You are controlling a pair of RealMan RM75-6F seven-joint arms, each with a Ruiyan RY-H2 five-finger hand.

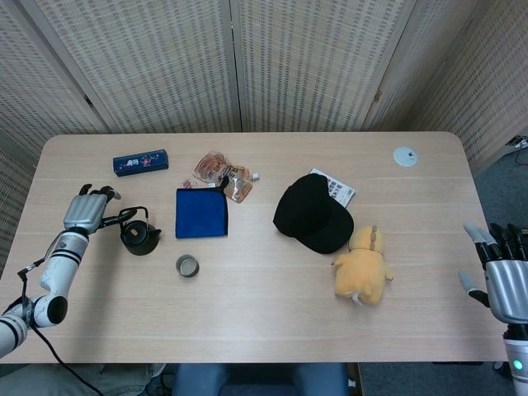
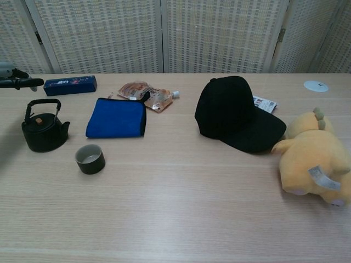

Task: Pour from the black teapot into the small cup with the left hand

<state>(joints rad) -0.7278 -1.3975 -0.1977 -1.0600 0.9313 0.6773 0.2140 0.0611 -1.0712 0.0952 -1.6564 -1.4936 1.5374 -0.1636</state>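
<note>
Left hand hovered open at frame left beside the teapot; cup stood nearby; right hand was open.

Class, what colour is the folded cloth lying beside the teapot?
The folded cloth is bright blue with a dark edge, clearest in the chest view.

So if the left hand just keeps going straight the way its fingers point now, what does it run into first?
Most likely the blue box. In the head view the left hand has its fingers aimed at the blue box, with the teapot's raised handle off to the side. Height is hard to judge, so the fingers could pass just above the box.
</note>
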